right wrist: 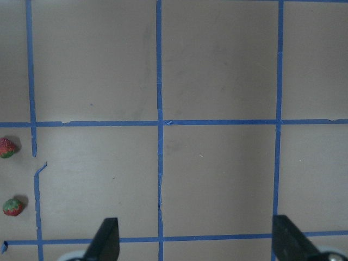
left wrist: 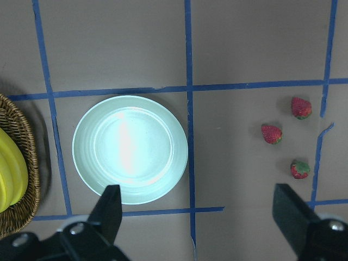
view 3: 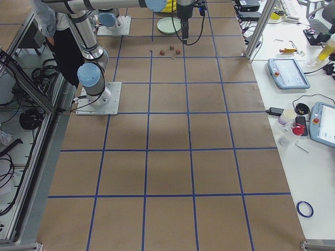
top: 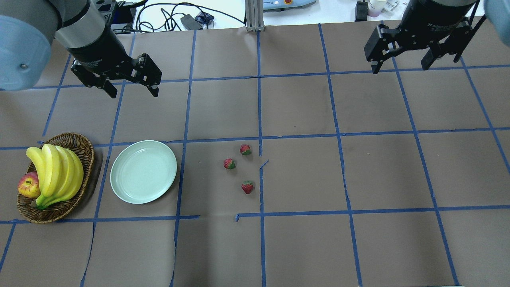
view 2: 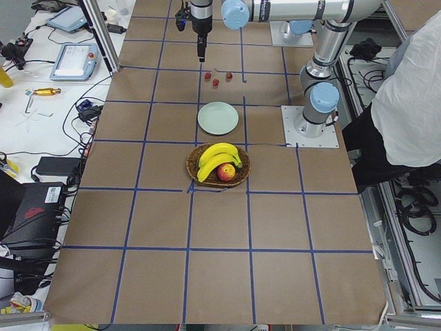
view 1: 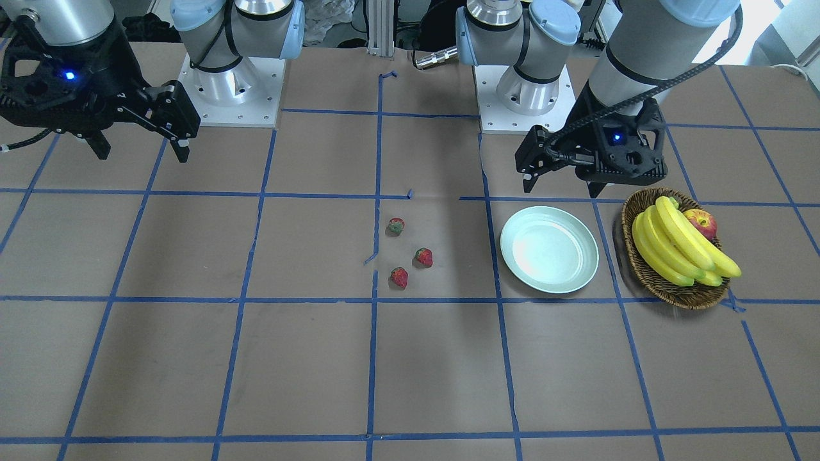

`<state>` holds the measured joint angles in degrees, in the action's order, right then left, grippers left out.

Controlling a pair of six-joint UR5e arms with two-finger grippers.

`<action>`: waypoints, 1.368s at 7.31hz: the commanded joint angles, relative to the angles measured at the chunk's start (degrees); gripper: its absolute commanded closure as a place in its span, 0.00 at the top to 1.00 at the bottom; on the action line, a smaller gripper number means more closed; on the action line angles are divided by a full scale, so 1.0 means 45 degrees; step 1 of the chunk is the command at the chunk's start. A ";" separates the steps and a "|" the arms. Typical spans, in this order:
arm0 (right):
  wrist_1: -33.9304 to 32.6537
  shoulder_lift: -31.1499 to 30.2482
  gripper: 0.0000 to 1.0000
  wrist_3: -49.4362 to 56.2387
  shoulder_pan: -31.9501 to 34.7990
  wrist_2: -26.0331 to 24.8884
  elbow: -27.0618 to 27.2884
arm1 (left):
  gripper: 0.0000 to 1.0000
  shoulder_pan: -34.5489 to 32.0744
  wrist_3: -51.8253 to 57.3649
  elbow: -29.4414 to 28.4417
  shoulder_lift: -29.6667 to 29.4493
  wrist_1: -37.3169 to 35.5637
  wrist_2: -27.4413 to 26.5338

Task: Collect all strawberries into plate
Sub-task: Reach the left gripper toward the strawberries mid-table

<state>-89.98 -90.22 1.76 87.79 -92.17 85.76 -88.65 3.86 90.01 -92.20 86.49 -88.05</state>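
Three strawberries (top: 245,150) (top: 229,164) (top: 247,187) lie close together on the brown table near its middle, also seen in the front view (view 1: 396,225) (view 1: 423,257) (view 1: 400,277). The pale green plate (top: 143,171) sits empty to their left, apart from them. My left gripper (top: 133,93) hangs open above the table behind the plate; its wrist view shows the plate (left wrist: 130,149) and the three strawberries (left wrist: 272,134) below. My right gripper (top: 400,68) is open and empty, far off at the right rear. Its wrist view catches two strawberries (right wrist: 6,147) at the left edge.
A brown wicker basket (top: 89,159) with bananas (top: 55,171) and an apple (top: 28,185) stands just left of the plate. Blue tape lines grid the table. The two arm bases (view 1: 234,83) (view 1: 532,89) are on the robot's side. A person (view 2: 413,89) stands beside the table.
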 commanded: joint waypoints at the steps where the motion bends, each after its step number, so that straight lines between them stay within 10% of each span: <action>1: -0.0607 0.0107 1.00 -0.0957 0.0197 -0.0006 0.0063 | 1.00 -0.0570 -0.0637 0.0172 -0.0252 -0.0740 0.0016; 10: -0.0375 0.0166 1.00 -0.1075 0.0588 0.0912 0.0082 | 0.88 -0.3853 -0.4490 0.5054 -0.4217 -0.8804 -0.0140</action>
<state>-91.71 -89.63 -3.07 90.41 -88.11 86.13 -105.22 -16.51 110.26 -109.39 51.34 -88.63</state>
